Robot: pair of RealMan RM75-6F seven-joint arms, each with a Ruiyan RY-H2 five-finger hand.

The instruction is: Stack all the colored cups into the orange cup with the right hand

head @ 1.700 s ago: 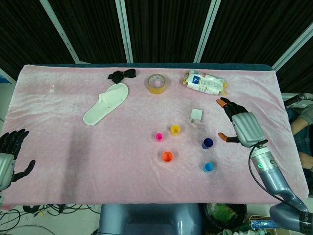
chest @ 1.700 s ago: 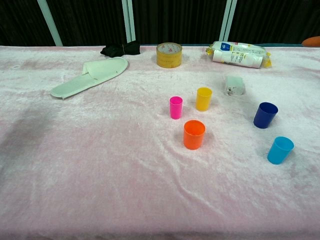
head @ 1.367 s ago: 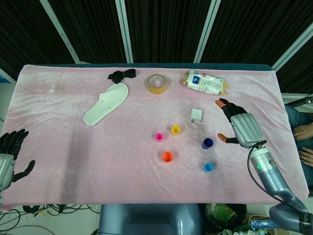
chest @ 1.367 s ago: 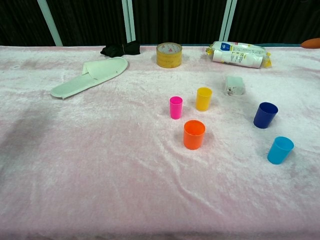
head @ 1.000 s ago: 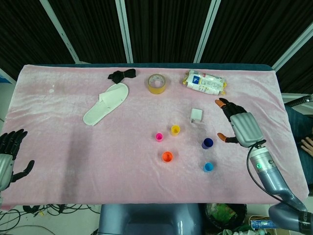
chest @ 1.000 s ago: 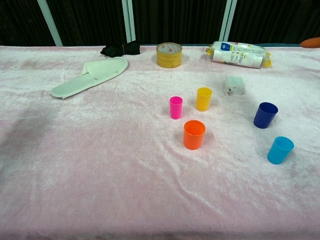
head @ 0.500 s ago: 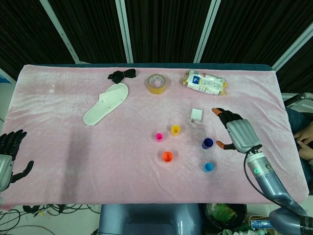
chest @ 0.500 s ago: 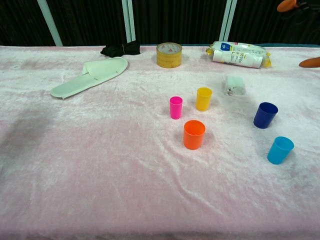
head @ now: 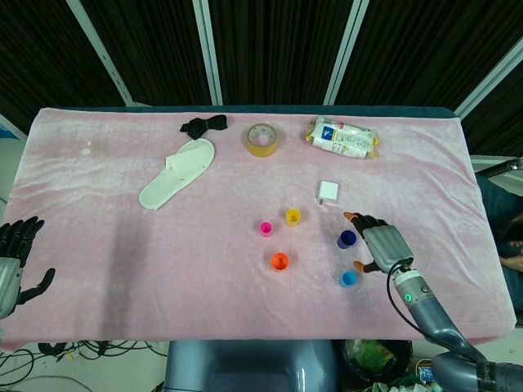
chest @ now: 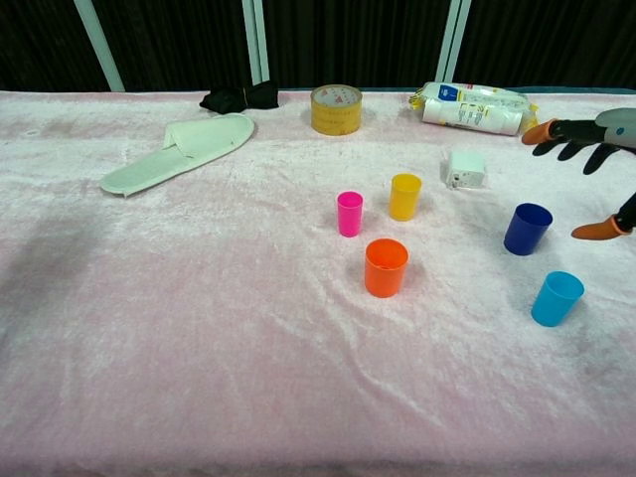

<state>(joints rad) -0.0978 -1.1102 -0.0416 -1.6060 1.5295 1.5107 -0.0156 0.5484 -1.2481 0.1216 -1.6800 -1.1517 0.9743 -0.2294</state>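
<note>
The right hand (head: pixel 382 247) has moved in beside the dark blue cup (head: pixel 346 238) (fingers spread, holding nothing).

The right hand (head: pixel 381 247) has a smooth silver-grey shell over its back and black fingers (chest: pixel 576 129), with orange tips only on the thumb and one finger. Behind it, the wrist is a grey-blue metal tube carrying a small round green light, with a thin black cable running along its side. The forearm widens into a rounded grey-blue casing toward the lower edge of the head view. The left hand (head: pixel 15 261) has the same silver-grey back plate, with jointed black fingers and a black thumb; no orange shows on its tips.
</note>
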